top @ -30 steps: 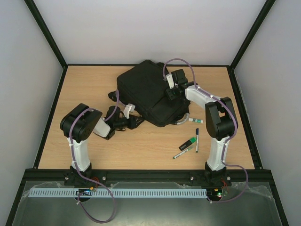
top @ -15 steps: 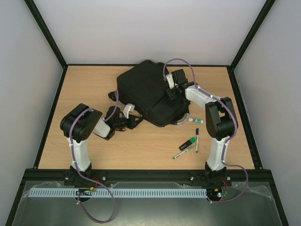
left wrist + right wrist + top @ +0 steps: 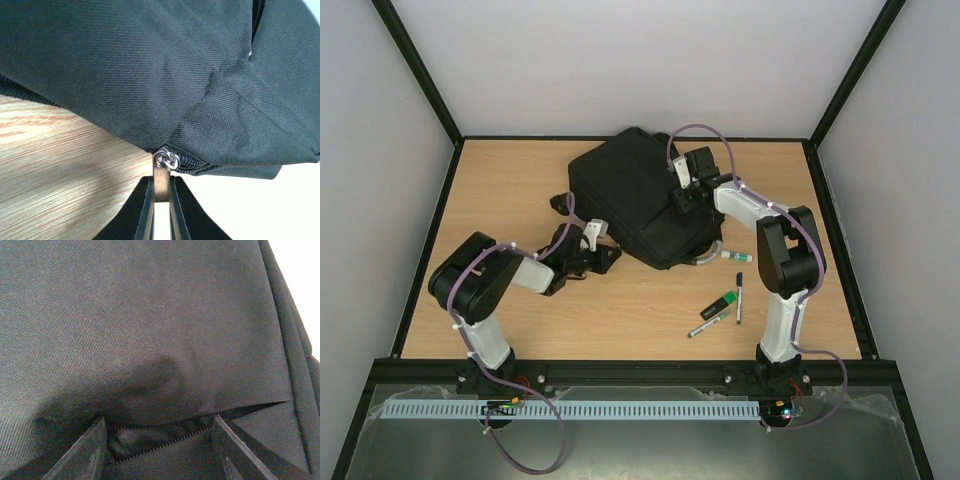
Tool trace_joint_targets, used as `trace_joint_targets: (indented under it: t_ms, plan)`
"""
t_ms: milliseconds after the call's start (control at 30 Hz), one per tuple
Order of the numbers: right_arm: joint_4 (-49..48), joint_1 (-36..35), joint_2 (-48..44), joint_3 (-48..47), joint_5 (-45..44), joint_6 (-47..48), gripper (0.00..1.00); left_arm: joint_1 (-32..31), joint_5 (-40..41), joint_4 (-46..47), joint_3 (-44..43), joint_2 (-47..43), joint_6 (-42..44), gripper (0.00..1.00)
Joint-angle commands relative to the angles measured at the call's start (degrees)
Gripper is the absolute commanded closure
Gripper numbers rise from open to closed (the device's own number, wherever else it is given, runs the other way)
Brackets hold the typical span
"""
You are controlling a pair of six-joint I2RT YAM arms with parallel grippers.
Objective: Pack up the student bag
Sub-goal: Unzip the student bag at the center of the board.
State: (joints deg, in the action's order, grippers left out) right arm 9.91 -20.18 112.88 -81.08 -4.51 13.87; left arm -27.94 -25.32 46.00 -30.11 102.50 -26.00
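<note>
The student bag [image 3: 635,195], a large black fabric backpack, lies on the wooden table at the back centre. At its near-left corner my left gripper [image 3: 603,258] is shut on the metal zip pull [image 3: 161,182]. In the left wrist view the flat tab sits pinched between the two fingers, just below the bag's corner [image 3: 190,100]. My right gripper [image 3: 682,200] rests on top of the bag's right side. It is open, its fingers [image 3: 90,450] wide apart on the fabric either side of a partly open zip slit [image 3: 165,437].
Loose pens lie on the table right of centre: a green highlighter [image 3: 722,303], a dark pen [image 3: 739,296], a thin pen [image 3: 705,325] and a white marker [image 3: 735,257]. The bag's grey loop handle [image 3: 705,260] curves out at its near right. A black strap [image 3: 560,203] lies at its left.
My left gripper has closed onto the zip pull, and the left arm's elbow has dropped down and to the left. The right arm and the bag have not moved.
</note>
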Motion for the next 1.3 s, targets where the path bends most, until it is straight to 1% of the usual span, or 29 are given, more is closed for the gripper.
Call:
trace_joint_targets:
  t_ms: [0, 67, 100, 200, 333, 433, 667, 767, 867, 933, 1000, 1067, 1100, 1167, 1200, 1267]
  plan:
    - [13.80, 0.39, 6.62, 4.83, -1.43, 0.64, 0.41, -2.65, 5.93, -16.65, -4.59, -3.08, 4.97, 0.98]
    - [13.97, 0.39, 6.80, 4.77, -1.28, 0.51, 0.41, -3.31, 4.76, -19.99, -6.01, -2.97, 5.33, 0.98]
    - [14.02, 0.34, 6.82, 4.84, -1.09, 0.46, 0.41, -3.41, 2.77, -20.17, -6.23, -2.88, 5.19, 0.98]
    - [14.14, 0.34, 6.83, 4.71, -0.49, 0.29, 0.41, -4.19, -5.16, -16.06, -5.34, -2.30, 3.60, 0.98]
    - [14.37, 0.02, 7.09, 4.71, -0.29, 0.24, 0.41, -7.38, -9.24, -11.37, -5.54, -0.41, 1.22, 0.98]
    - [14.47, -0.15, 7.27, 4.73, -0.03, 0.11, 0.41, -10.18, -9.15, -9.86, -6.65, 1.17, -0.46, 0.98]
    - [14.71, -0.36, 7.34, 4.71, 0.50, -0.06, 0.42, -15.49, -6.35, -9.58, -10.37, 3.72, -1.88, 0.98]
    - [14.90, -0.47, 7.41, 4.70, 0.65, -0.07, 0.42, -16.95, -3.86, -10.19, -12.05, 4.46, -2.68, 0.98]
    - [15.31, -0.47, 6.87, 4.62, 1.37, -0.09, 0.43, -18.10, 0.45, -14.10, -13.89, 4.21, -3.55, 0.98]
    - [16.29, -0.50, 5.11, 4.02, 2.57, -0.32, 0.44, -18.28, 2.17, -16.35, -14.13, 3.16, -4.05, 0.98]
    - [17.31, -0.18, 1.93, 3.53, 4.28, -0.63, 0.43, -18.22, 5.96, -20.68, -14.04, 0.86, -3.95, 0.98]
    - [17.31, 1.06, -2.83, 3.59, 5.26, -1.40, 0.38, -18.11, 12.91, -26.65, -14.09, -1.72, -3.48, 0.98]
    - [17.00, 1.82, -4.50, 3.89, 5.68, -1.74, 0.33, -17.93, 16.01, -29.85, -14.24, -3.10, -3.31, 0.98]
    - [16.73, 3.65, -7.25, 4.84, 6.50, -2.15, 0.26, -17.60, 21.36, -35.10, -14.45, -5.68, -3.31, 0.98]
    - [16.60, 4.43, -8.07, 5.44, 6.79, -2.03, 0.24, -17.34, 22.57, -36.92, -14.45, -6.80, -3.10, 0.98]
    - [16.80, 5.13, -8.25, 6.89, 6.57, -1.28, 0.22, -16.73, 22.38, -38.84, -14.14, -8.65, -2.22, 0.98]
